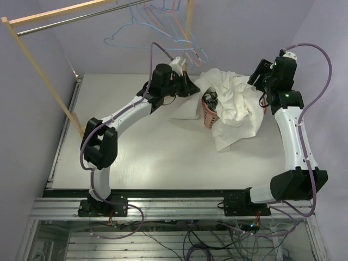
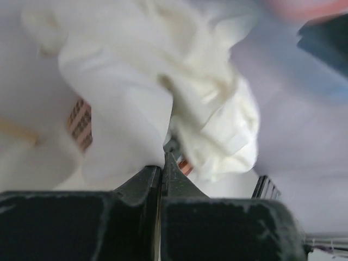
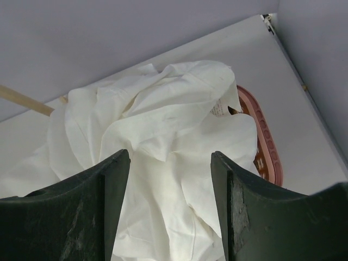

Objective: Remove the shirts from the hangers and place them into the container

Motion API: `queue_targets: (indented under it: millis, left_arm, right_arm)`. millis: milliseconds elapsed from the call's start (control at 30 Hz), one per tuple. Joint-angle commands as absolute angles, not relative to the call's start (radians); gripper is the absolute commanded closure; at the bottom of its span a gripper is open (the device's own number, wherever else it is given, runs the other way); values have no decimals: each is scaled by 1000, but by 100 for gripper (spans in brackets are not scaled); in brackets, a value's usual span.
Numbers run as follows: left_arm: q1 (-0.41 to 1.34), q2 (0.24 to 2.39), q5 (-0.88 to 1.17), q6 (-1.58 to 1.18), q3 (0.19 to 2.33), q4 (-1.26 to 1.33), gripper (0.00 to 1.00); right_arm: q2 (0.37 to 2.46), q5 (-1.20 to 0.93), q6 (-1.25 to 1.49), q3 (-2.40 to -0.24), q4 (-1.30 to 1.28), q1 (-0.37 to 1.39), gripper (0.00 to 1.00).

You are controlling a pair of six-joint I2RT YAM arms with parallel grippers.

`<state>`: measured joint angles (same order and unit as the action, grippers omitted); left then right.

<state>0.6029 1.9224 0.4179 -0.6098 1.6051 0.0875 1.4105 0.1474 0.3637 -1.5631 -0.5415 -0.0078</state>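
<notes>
Left claw (image 1: 190, 87), pinching the shirt's (image 1: 234, 103) left edge, has the rest lying to its right, heaped over the basket (image 1: 209, 117) near the bench's (image 1: 136, 147) far edge, while the right claw (image 3: 169, 160) hangs spread just above it.

Robot lab — aluminium-rail bench (image 1: 174, 205); loose cables (image 1: 206, 239); plain lilac walls (image 1: 244, 32).

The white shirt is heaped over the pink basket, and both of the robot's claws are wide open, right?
Not quite. Only the right gripper is open. The left gripper is shut, its jaws pressed together at the white shirt, as the left wrist view shows. The shirt is indeed heaped over the pink basket.
</notes>
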Motion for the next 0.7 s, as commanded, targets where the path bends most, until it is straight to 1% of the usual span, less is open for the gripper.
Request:
queue_targets:
  millis: [0, 200, 433, 667]
  left_arm:
    - [623, 1965, 460, -657, 1749, 144, 93]
    - [687, 2117, 493, -706, 1981, 148, 93]
    - [742, 2210, 472, -731, 2089, 153, 93]
    - [787, 2397, 438, -738, 2247, 148, 93]
  right_arm:
    - [1396, 181, 396, -1555, -480, -18, 39]
    - [1344, 262, 382, -1529, -480, -19, 39]
    - [1231, 428, 358, -1475, -485, -25, 38]
    - [1200, 408, 355, -1439, -529, -27, 38]
